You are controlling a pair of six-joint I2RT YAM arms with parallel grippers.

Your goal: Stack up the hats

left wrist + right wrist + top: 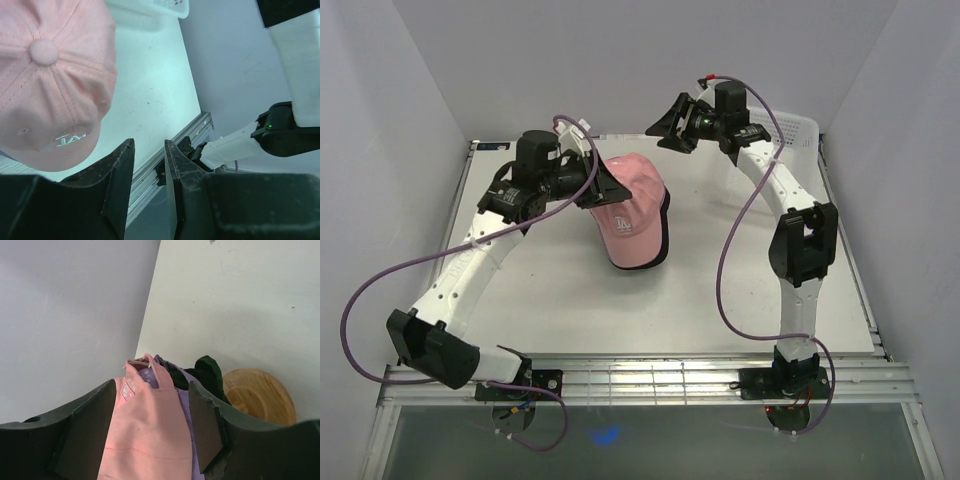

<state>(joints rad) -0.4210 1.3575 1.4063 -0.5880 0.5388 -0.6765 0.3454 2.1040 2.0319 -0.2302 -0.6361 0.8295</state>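
Note:
A pink hat (632, 215) with a white front logo tops the pile of hats at the table's middle. In the right wrist view its back strap (145, 440) lies over a lavender hat (186, 401) and a dark green hat (207, 371), all on a wooden stand (260, 395). My left gripper (607, 186) hangs at the pink crown's left side. It is open, and in its own view (149, 147) only table edge shows in the gap, with the pink hat (45, 75) off to the left. My right gripper (670, 126) hovers behind the pile, open (152, 385), its fingers framing the pink cloth below.
A white mesh basket (802, 130) stands at the back right corner, its rim also in the left wrist view (155, 6). Grey walls close in the table on three sides. The metal rail (650, 378) runs along the near edge by the arm bases.

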